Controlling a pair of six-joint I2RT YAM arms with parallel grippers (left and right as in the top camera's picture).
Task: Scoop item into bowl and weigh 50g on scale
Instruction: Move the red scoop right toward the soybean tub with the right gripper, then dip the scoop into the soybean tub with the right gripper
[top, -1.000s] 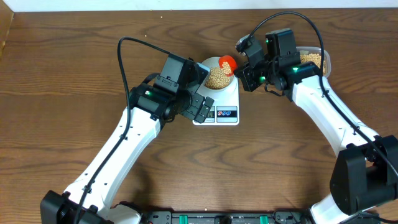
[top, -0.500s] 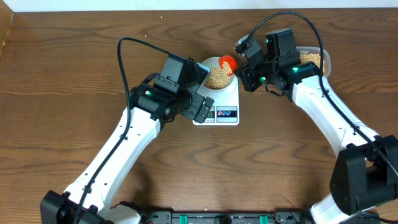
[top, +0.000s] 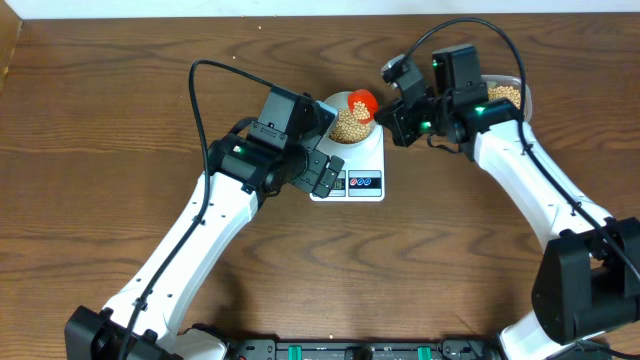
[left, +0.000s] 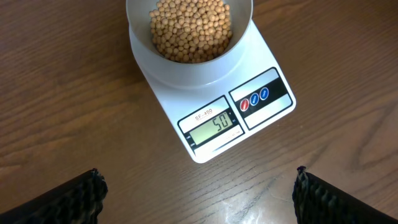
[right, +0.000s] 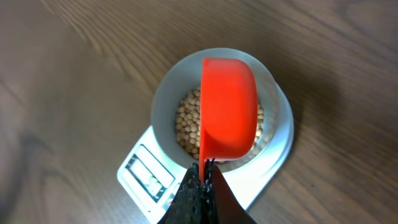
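Display (left: 213, 126) reads 50, so by my reading the target is met; add nothing more. Beans (left: 189, 28) sit heaped in the bowl (left: 186, 71), which stands on the scale (left: 261, 115). Right gripper (right: 203, 173) is clamped on the orange scoop (right: 229, 106), tipped over the bowl. Level it, then lift straight clear without touching the rim. Left gripper (left: 197, 183) hangs spread wide, empty — leave it off the scale.

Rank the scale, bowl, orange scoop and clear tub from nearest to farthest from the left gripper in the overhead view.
1. scale, directly beside the left gripper.
2. bowl, on the scale's far end.
3. orange scoop, over the bowl's far-right rim.
4. clear tub, far off to the right.
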